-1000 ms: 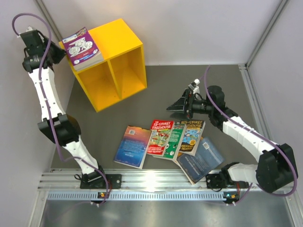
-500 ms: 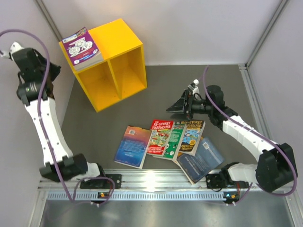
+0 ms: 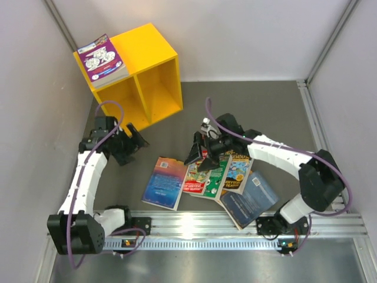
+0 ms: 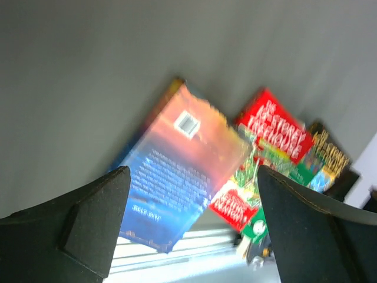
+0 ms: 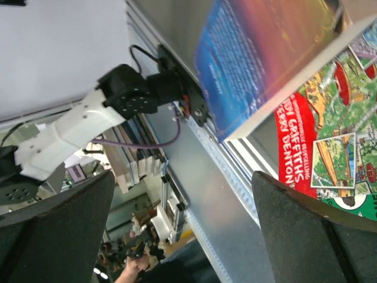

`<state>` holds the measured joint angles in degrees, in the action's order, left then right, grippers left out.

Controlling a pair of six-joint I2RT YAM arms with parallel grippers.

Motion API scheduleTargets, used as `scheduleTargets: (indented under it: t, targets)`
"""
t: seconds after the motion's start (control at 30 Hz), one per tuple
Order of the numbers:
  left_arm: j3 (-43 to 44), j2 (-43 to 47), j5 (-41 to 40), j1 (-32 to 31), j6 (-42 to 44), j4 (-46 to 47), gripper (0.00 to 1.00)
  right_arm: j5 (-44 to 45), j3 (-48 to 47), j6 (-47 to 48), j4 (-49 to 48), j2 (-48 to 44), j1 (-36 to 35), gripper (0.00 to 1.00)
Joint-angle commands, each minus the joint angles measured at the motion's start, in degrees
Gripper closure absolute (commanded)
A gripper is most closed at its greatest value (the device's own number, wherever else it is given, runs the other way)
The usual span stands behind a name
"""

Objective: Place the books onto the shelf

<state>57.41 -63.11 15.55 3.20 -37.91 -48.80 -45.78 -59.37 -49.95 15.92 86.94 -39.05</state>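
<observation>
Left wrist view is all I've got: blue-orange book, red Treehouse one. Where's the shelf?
Observer: The shelf stands at the far left of the table. Both compartments look empty.
Operator: Any books on it?
Observer: A purple-covered stack lies on its top, at the left edge.
Operator: Right end effector?
Observer: The right end effector is open, over the red Treehouse book.

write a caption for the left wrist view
Open left gripper looks down on the blue-and-orange book, red Treehouse book beside it.
</observation>
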Motion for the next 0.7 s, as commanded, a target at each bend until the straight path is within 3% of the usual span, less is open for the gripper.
scheduleTargets:
  t: [0.0, 0.2, 0.33, 0.57, 0.67]
  targets:
    - [-2.6, 1.1, 4.4, -3.0, -0.7, 1.9, 0.06, 4.0, 0.2, -0.1, 2.7, 0.8, -2.3, 0.00]
    - [-4.2, -1.8, 4.7, -3.0, 3.4, 3.5, 0.07, 16.0, 2.9, -7.2, 2.0, 1.1, -11.8, 0.00]
    - [-5.8, -6.0, 6.4, -3.0, 6.9, 5.1, 0.07, 21.9, 9.7, -17.5, -13.5, 1.0, -17.5, 0.00]
    - [-8.2, -11.3, 8.6, -3.0, 12.1, 7.3, 0.08, 39.5, 17.9, -31.5, -24.4, 2.2, -23.5, 0.00]
    - [-9.8, -11.9, 9.6, -2.9, 12.9, 8.9, 0.08, 45.5, 15.8, -35.8, -28.7, 6.9, -27.6, 0.00]
